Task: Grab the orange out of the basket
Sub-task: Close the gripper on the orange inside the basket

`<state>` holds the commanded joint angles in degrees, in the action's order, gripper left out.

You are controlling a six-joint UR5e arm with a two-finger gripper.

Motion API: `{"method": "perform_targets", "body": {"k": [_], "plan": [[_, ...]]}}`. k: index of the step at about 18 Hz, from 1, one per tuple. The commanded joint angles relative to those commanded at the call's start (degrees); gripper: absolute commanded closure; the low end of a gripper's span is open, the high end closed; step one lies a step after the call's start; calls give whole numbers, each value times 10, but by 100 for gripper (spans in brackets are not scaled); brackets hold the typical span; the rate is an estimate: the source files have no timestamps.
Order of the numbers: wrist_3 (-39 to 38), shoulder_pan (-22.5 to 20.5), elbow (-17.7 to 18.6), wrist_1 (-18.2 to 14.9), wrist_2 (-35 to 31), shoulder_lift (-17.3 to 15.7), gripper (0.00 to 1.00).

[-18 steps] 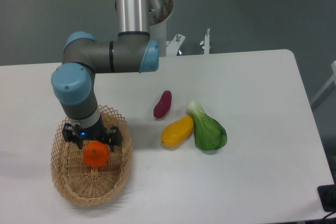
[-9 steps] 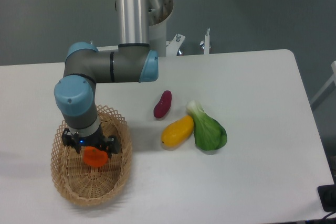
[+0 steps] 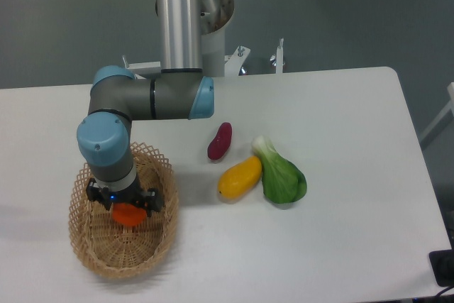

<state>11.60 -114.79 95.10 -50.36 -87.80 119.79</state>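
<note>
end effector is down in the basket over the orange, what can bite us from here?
1. The end effector is over the orange, with the open fingers seen on either side; an off-centre grip on a smooth round fruit could let it slip on the lift.
2. It sits low inside the basket, roughly in the middle; fingers may snag the open lattice and drag or tip the basket.
</note>
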Motion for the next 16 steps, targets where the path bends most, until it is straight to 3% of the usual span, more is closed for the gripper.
{"method": "perform_targets", "body": {"k": [4,10,13,16], "plan": [[0,0,0,0,0,3,1],[1,0,-3,1,9,2,35],[8,0,-2,1,11,0,42],[11,-1,-6,1,12,-6,42]]}}
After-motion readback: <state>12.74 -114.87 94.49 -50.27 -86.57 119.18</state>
